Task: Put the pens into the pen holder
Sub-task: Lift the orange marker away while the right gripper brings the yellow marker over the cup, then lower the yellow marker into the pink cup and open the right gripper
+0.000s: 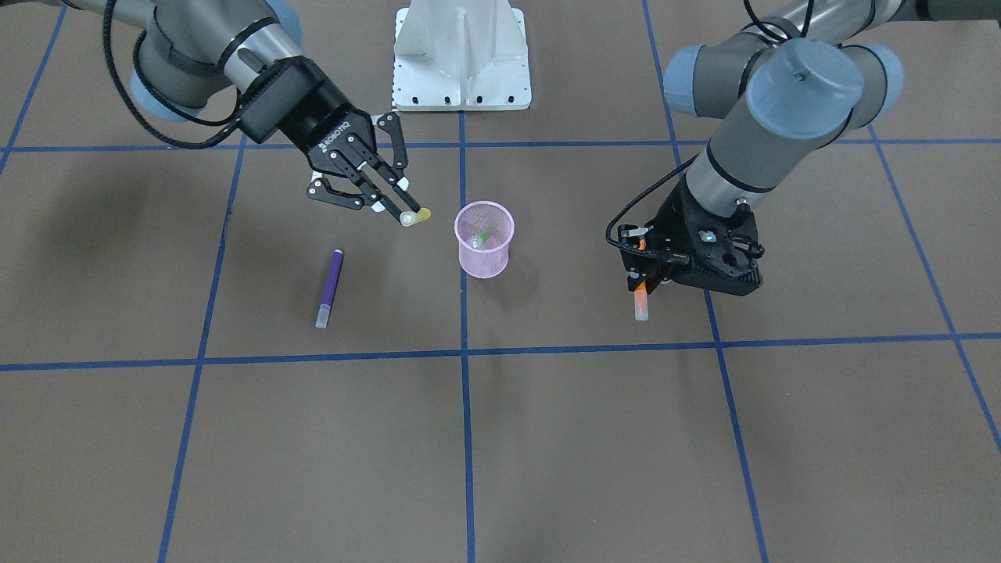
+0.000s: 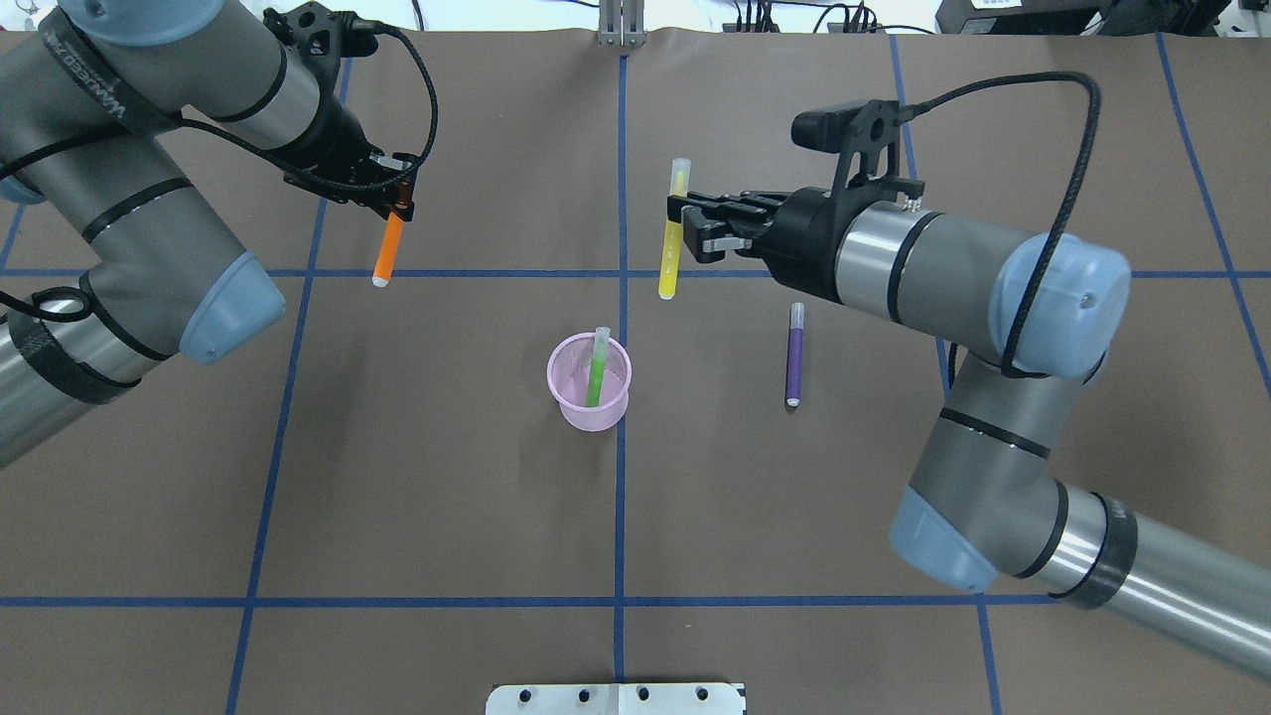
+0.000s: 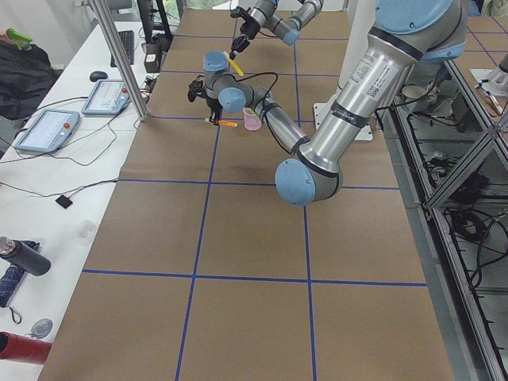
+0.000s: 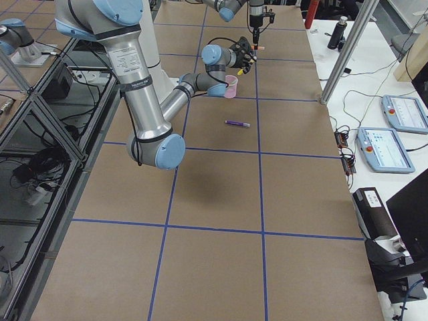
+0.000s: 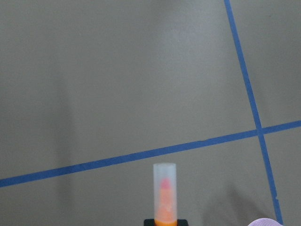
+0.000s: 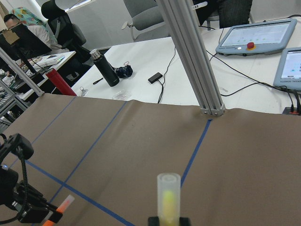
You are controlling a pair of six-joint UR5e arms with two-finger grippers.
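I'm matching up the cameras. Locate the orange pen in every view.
Front-facing: orange pen right of centre, hanging under the arm.
Overhead: upper left.
Exterior left: upper middle, just left of the pink cup.
Exterior right: top edge, right of centre.
Left wrist: bottom centre.
Right wrist: bottom left corner.
Shared landmark: the pink pen holder near the table's middle.

The right gripper (image 2: 685, 226) clamps the yellow pen (image 2: 670, 270) mid-shaft, near the pen holder (image 2: 581, 415), which contains the green pen (image 2: 596, 375). The left gripper (image 2: 397, 194) appears closed on the orange pen (image 2: 387, 253); its fingers are poorly resolved. The purple pen (image 2: 794, 357) lies on the table (image 2: 447, 497).
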